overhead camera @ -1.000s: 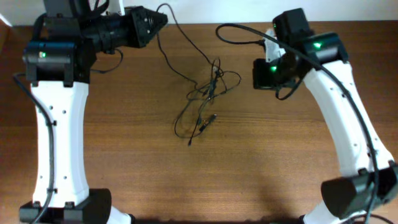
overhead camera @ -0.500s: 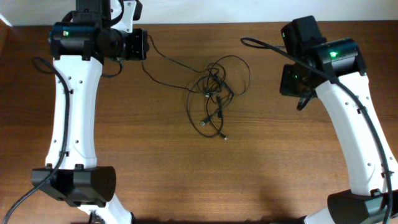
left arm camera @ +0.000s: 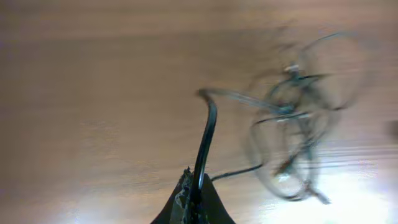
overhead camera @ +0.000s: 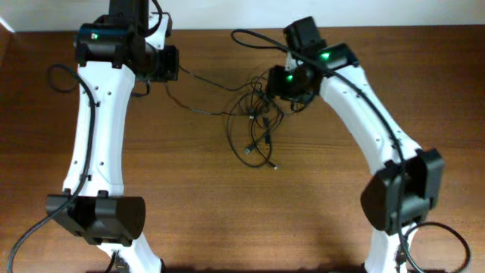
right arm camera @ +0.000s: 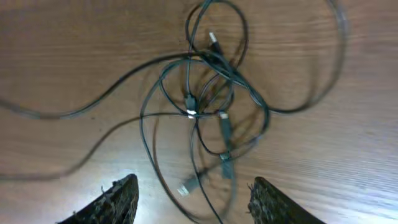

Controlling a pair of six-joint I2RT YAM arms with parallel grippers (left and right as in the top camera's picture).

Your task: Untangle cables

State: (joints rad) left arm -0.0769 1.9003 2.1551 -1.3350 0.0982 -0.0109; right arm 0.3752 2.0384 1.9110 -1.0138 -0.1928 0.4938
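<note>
A tangle of thin black cables (overhead camera: 256,114) lies on the wooden table (overhead camera: 318,205) at centre back, its plug ends (overhead camera: 250,153) trailing toward the front. One strand (overhead camera: 198,76) runs left from it to my left gripper (overhead camera: 168,64). In the left wrist view that gripper (left arm camera: 194,185) is shut on this black cable (left arm camera: 206,134), with the blurred knot (left arm camera: 292,118) to its right. My right gripper (overhead camera: 282,85) hovers over the tangle's upper right. The right wrist view shows it (right arm camera: 196,205) open above the knot (right arm camera: 208,87), holding nothing.
Both white arms reach in from the front, the left arm (overhead camera: 95,144) along the left side and the right arm (overhead camera: 364,129) crossing the right half. The table's back edge (overhead camera: 212,32) meets a pale wall just behind the grippers.
My right arm swung left from the table's right side to above the tangle, and its jaws opened. The left gripper stayed shut on its strand, and came down lower.
</note>
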